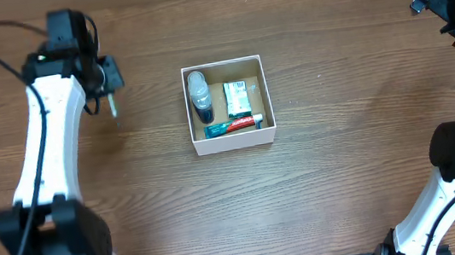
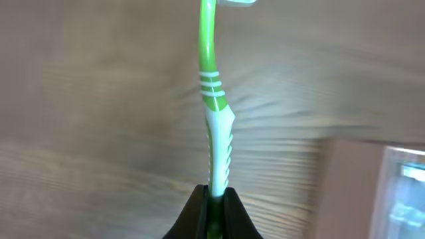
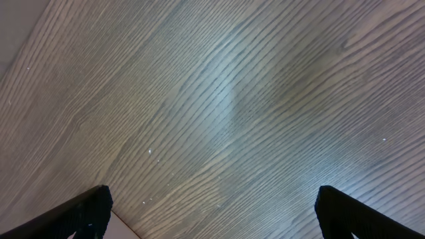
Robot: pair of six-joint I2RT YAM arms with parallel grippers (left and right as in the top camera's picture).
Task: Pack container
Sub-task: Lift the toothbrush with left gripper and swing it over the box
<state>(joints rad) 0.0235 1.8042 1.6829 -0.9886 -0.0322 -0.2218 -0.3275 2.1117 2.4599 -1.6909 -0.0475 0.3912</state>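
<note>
Closest to the lens, the left end effector [image 2: 214,199] has its black fingers clamped on the handle of a green-and-white toothbrush [image 2: 212,99], whose head points away over the wooden surface [image 1: 344,174]. That arm is well to the left of the container [image 1: 233,138], which sits open-topped near the middle of the surface, white outside and tan inside. Inside the container, a dark bottle [image 1: 200,96] with a clear cap lies along the left wall, a small green-and-white box [image 1: 237,97] lies beside it, and a toothpaste tube [image 1: 234,126] runs along the near wall. Far to the container's right, the right end effector [image 3: 212,199] hangs with fingers spread wide, gripping nothing, over bare wood grain.
</note>
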